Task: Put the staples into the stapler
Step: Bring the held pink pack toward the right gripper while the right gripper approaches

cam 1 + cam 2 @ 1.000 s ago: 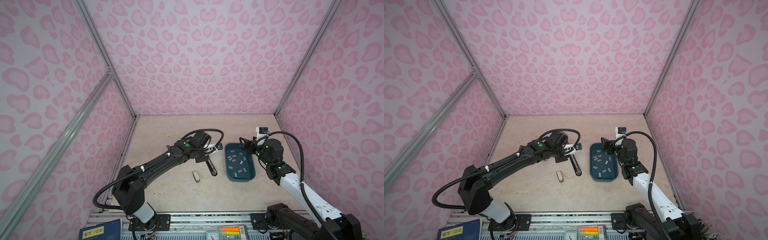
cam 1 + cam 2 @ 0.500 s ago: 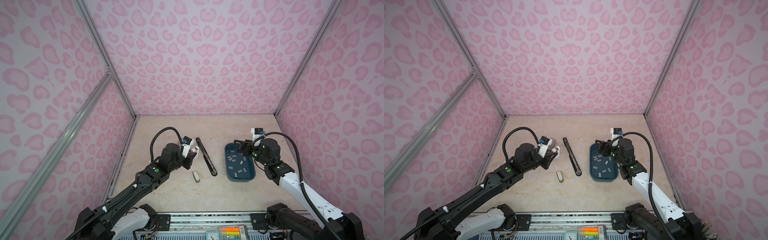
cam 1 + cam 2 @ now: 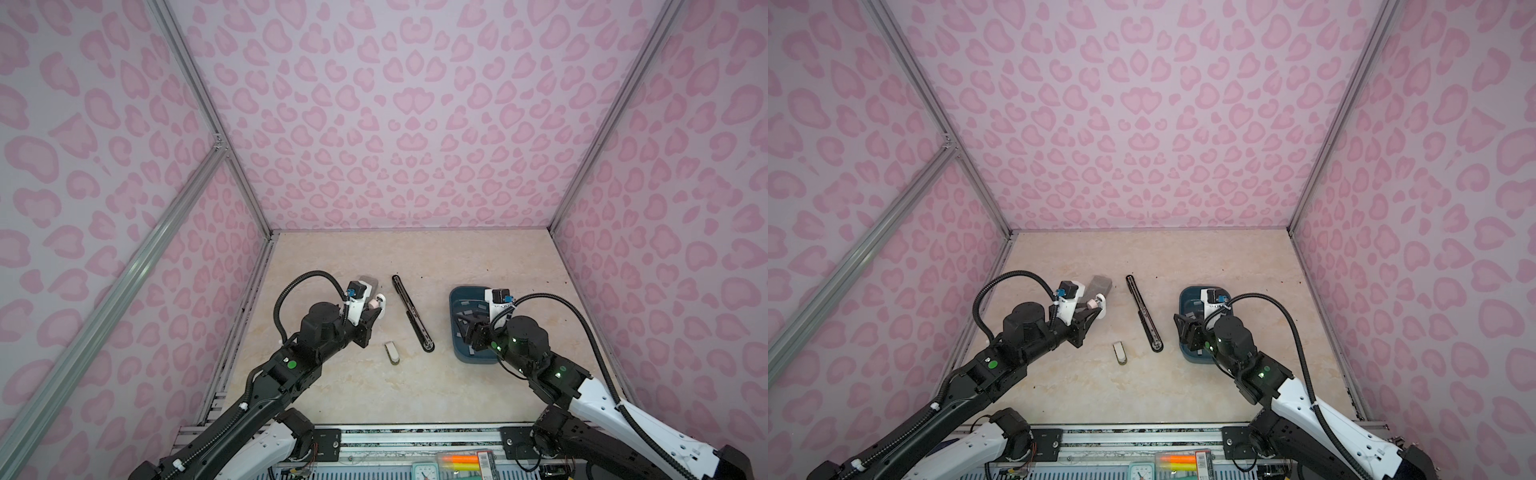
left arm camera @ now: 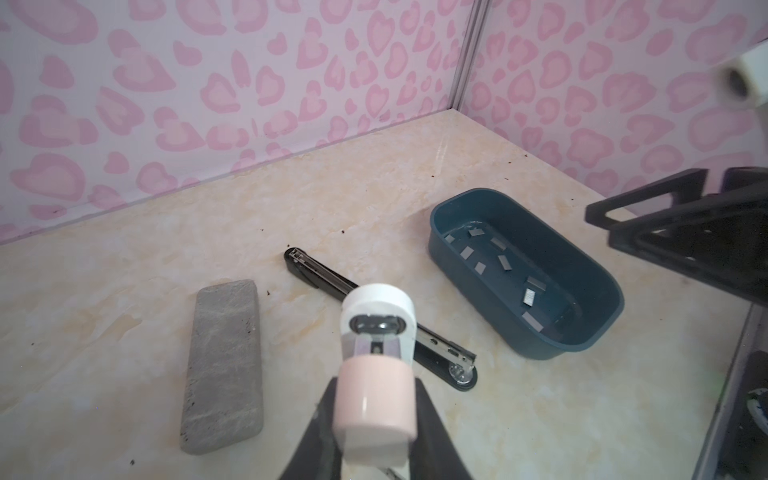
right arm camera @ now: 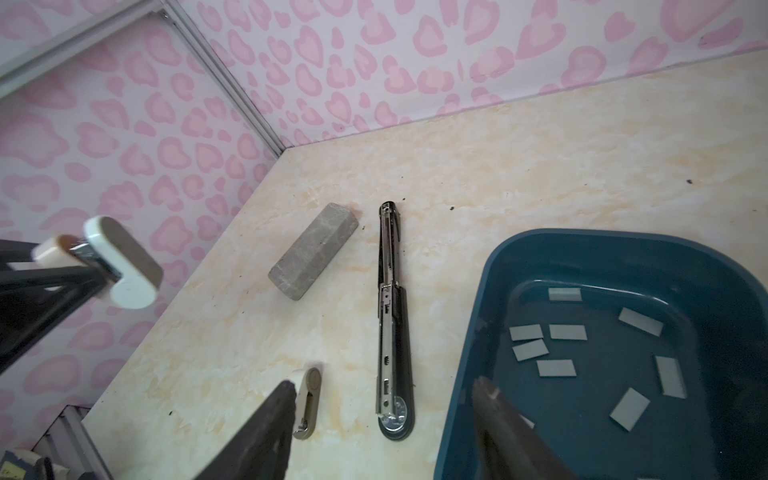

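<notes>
Across the work cell, I read the table (image 3: 478, 257) as a clock face in both top views, 12 o'clock at the far wall. The blue tray (image 4: 577, 266) sat at 3 o'clock from centre. The grey block (image 4: 224, 370) lay at 10 o'clock, well apart from the tray. The stapler (image 5: 390, 332) lay between them, opened out flat, its metal rail facing up, running from 12 toward 5 o'clock. The left gripper (image 4: 374, 399) hovered at 9 o'clock of the stapler, clamped on a white-and-pink piece (image 4: 376, 320). The right gripper (image 5: 384, 384) hung over the tray's 8 o'clock side with its jaws apart and nothing between them. A small beige piece (image 3: 392, 352) lay at 8 o'clock of the stapler. The staples (image 5: 557, 368) lay scattered on the tray floor; none showed in the rail.

Procedure, as I judged it: the step in hand was bringing the open right gripper across to the white-and-pink piece in the left gripper. I would align the jaws with the piece, approach clear of the left gripper's fingers, and close gently. A small piece offers little edge, so a slip was the likely fault.
</notes>
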`<move>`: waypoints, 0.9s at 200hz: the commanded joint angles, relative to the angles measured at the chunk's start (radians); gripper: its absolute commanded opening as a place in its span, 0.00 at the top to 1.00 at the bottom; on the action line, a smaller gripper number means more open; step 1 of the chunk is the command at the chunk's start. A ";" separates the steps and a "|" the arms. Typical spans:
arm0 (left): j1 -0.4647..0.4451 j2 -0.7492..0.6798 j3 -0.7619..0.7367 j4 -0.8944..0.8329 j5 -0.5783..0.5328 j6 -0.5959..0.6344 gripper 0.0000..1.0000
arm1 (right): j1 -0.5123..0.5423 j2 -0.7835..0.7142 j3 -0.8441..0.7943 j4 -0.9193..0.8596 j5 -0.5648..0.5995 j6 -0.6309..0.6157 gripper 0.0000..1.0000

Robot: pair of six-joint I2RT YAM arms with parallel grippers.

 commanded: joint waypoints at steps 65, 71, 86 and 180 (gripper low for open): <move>-0.007 0.052 -0.014 0.086 0.130 0.077 0.97 | 0.039 -0.308 -0.071 -0.042 -0.038 0.004 0.32; -0.010 0.069 -0.010 0.086 0.132 0.086 0.97 | 0.041 -0.316 -0.069 -0.042 -0.039 0.007 0.32; -0.018 0.101 -0.005 0.087 0.151 0.106 0.97 | 0.048 -0.303 -0.084 0.006 -0.062 0.030 0.33; -0.153 0.211 0.044 0.067 0.182 0.252 0.97 | 0.296 0.037 -0.023 0.193 0.053 0.014 0.36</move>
